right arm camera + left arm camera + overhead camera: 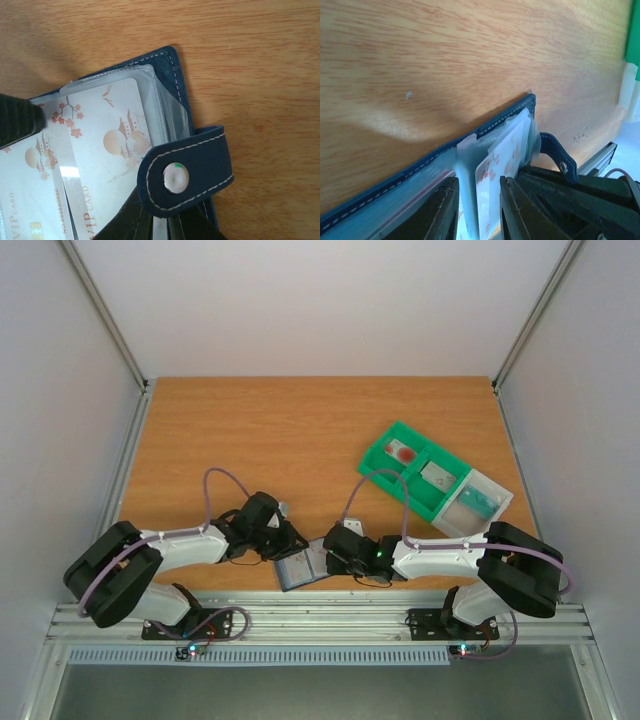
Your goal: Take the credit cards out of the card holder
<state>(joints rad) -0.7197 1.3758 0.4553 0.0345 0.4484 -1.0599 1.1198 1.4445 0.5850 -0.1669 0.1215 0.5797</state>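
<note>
The step in hand appeared to be drawing one credit card (502,155) out of its clear sleeve (165,105) while the card holder (176,75) was kept from sliding. To do it well, the left pincer (479,185) needed to bite on the card alone, not on the plastic leaf around it. The pull then had to run straight along the pocket's mouth, since a skewed pull would likely jam the card's corner or drag the whole holder across the worktop (250,60).

The right pincer (160,222) was clenched on the holder's edge, just beneath the dark closure tab (200,165), and so served as the anchor. It looked wise to keep that hold firm and low against the worktop during the pull.

The left pincer's jaws stood only partly closed. The whitish, red-patterned card and its sleeve rose between the two fingers, nearer the right-hand finger. Whether the pads actually pressed on the card, I could not tell.

The open holder lay flat between the two pincers, touching both. The green tray (378,465), with cards in its compartments, sat well apart, beyond the right pincer and away from the arm bases.
</note>
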